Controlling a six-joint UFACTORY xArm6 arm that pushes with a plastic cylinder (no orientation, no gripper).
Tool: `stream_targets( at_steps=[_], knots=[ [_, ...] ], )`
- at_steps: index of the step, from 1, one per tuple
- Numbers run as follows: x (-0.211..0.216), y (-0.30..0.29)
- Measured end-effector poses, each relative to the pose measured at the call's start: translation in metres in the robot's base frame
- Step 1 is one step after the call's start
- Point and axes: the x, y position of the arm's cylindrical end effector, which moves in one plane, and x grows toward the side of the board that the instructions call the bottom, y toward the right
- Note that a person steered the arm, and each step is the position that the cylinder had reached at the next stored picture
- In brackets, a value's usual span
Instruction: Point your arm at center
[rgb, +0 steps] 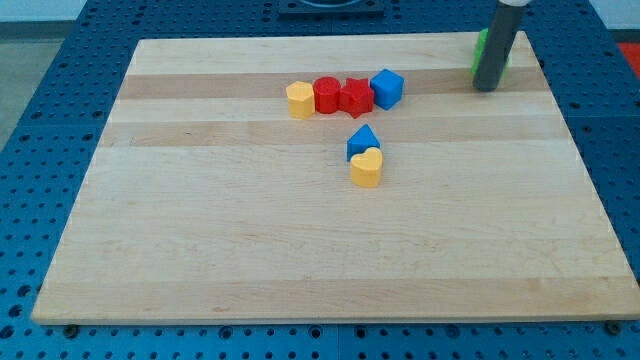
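My tip (486, 88) beside a half-hidden, possibly green block (481, 48).

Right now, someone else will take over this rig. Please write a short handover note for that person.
Tool: my tip rests near the board's top right corner, in front of a green block that the rod mostly hides.
Blocks: a row of yellow block, red cylinder, red star and blue cube; below it, blue triangular block touching yellow heart.
Done: nothing visible.
Left: bring my tip to the board's centre.
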Motion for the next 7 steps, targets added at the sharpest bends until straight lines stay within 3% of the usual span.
stream_targets(
  at_steps=[3,5,7],
  knots=[
    [-0.008,0.0],
    [0.048,-0.01],
    [0.053,-0.074]
  ],
)
